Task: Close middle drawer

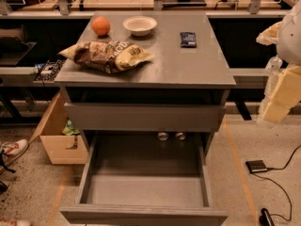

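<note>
The middle drawer [143, 189] is pulled far out of the grey cabinet toward me. Its grey box interior has two silver cans at the back and its flat, handle-less front [141, 216] lies at the bottom edge of the view. Above it, a taller-fronted grey drawer [141, 117] stands slightly out. My gripper [276, 108], pale yellowish, hangs at the right edge of the view, to the right of the cabinet and higher than its top. It is apart from both drawers and holds nothing that I can see.
On the cabinet top [188, 65] lie a chip bag [107, 55], an orange [100, 26], a white bowl [140, 25] and a dark snack bar [188, 39]. A cardboard box [59, 142] and a shoe [11, 150] are at left. A black device [257, 166] and cables lie on the floor at right.
</note>
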Available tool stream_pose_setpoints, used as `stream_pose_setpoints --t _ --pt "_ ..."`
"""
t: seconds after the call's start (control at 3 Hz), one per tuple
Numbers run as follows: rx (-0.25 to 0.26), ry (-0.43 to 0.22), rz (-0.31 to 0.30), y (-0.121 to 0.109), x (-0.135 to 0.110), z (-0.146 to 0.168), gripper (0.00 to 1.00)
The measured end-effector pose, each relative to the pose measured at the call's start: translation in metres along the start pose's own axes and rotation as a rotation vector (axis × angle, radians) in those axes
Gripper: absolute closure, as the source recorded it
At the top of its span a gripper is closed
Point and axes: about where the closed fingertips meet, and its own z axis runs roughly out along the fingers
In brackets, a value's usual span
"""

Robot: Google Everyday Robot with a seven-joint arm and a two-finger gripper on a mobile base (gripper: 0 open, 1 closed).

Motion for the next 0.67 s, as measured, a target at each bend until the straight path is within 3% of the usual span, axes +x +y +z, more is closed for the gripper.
stream_pose_setpoints --t 0.33,0.67 --pt "0.000 0.000 0.000 0.0000 0.0000 0.0000 0.00" --pt "-0.018 0.019 0.046 0.0012 0.0058 0.0093 0.00"
